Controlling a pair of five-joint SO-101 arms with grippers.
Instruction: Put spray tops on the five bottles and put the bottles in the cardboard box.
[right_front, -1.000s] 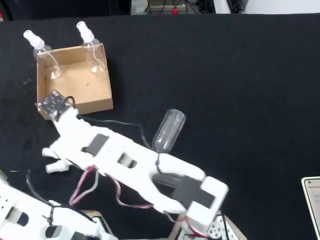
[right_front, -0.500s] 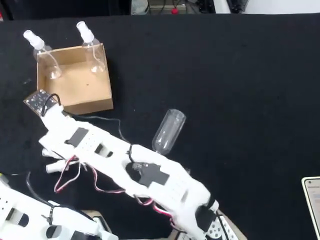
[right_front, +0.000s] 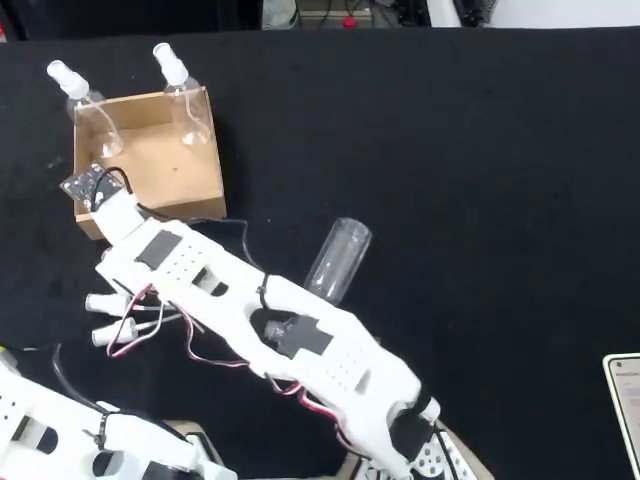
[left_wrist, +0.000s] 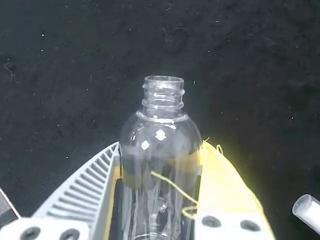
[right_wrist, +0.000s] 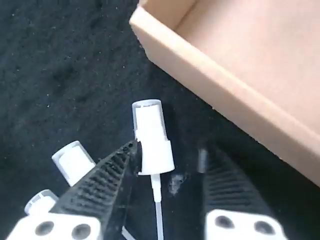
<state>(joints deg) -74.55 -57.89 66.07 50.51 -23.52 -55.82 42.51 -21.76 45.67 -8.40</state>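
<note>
An uncapped clear bottle (left_wrist: 160, 160) is clamped between the fingers of the left gripper (left_wrist: 161, 145) over the black worktop (left_wrist: 60, 60). The right gripper (right_wrist: 167, 150) is held just beside the cardboard box (right_wrist: 215, 75) — fingers apart, with a white spray top (right_wrist: 152, 135) between them, touching one finger. Two capped bottles (right_front: 185, 105) are stood in the box; a bare bottle (right_front: 338, 260) is laid on the worktop, well apart

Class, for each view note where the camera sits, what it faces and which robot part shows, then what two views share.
High view: fixed overhead, facing down at the table; right arm extended beside the cardboard box.
Left wrist view: on the left wrist, facing the left gripper shut on a bottle.
Right wrist view: on the right wrist, facing the open right gripper around a spray top.
Shared: cardboard box, in high and right wrist views.
</note>
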